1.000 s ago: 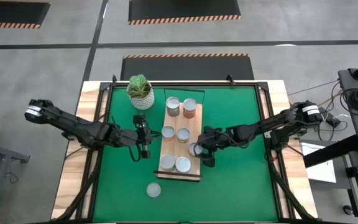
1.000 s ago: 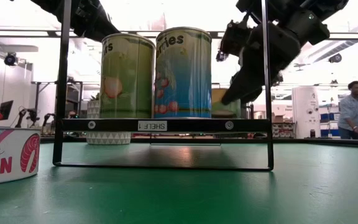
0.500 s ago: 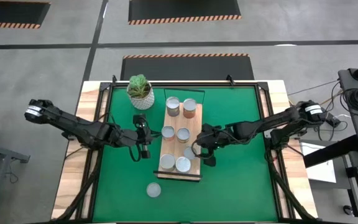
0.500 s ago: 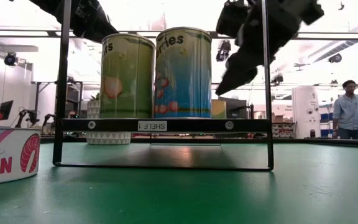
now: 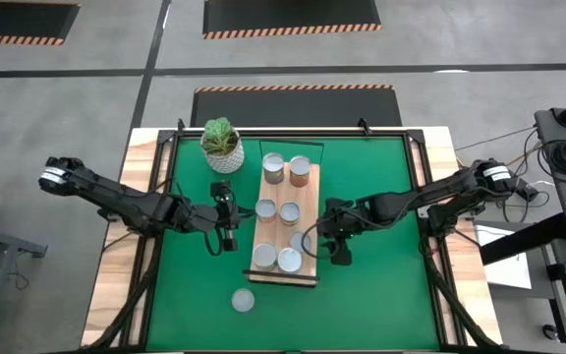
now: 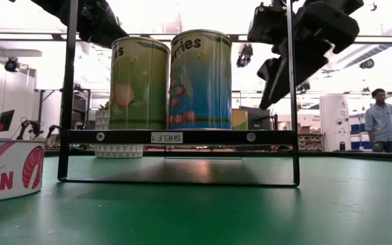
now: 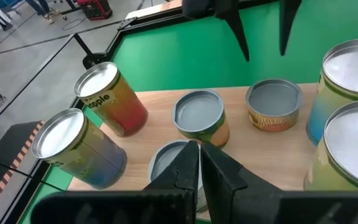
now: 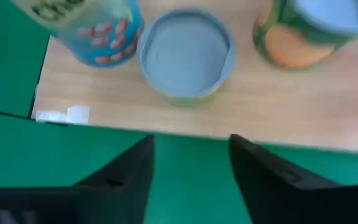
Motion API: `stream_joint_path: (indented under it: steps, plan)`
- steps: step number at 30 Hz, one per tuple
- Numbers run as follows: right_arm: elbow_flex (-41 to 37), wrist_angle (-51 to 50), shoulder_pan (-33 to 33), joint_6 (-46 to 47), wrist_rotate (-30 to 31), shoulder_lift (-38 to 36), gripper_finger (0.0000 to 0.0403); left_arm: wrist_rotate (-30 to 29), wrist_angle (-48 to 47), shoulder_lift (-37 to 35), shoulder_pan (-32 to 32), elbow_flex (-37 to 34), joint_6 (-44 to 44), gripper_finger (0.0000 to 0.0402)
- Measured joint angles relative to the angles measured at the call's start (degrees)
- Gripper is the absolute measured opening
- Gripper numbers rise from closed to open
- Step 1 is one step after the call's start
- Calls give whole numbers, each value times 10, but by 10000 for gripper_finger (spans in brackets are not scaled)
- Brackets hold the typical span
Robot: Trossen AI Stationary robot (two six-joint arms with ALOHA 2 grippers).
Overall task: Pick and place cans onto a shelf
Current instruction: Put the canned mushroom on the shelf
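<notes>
While the left gripper (image 5: 228, 239) waits with its fingers pressed together beside the shelf (image 5: 308, 202), the right gripper (image 5: 328, 246) hangs spread and empty just off the other long side, where seven cans (image 5: 289, 213) stand on the board and one can (image 5: 243, 300) sits on the green mat (image 5: 381, 285).

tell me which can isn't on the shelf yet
The lone can standing on the green mat, nearer the front edge than the shelf. Every other can sits on the wooden board.
</notes>
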Motion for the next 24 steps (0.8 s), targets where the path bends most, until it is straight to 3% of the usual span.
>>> stream_joint_path:
  steps: [7, 8, 14, 17, 24]
  plan:
    - [26, 41, -19, -77, -30, 9, 29, 0, 2, 1, 0, 14, -3, 0]
    - [24, 55, -18, -91, -32, 11, 20, 0, 2, 1, 0, 17, -2, 0]
    - [17, 121, -24, -133, -34, 31, 10, 0, 0, 1, 0, 24, 12, 0]
    - [16, 160, -27, -147, -65, 60, 9, 0, -1, 1, 0, 23, 20, 0]
    - [15, 170, -42, -152, -73, 105, 9, 0, 0, 0, 0, 23, 28, 0]
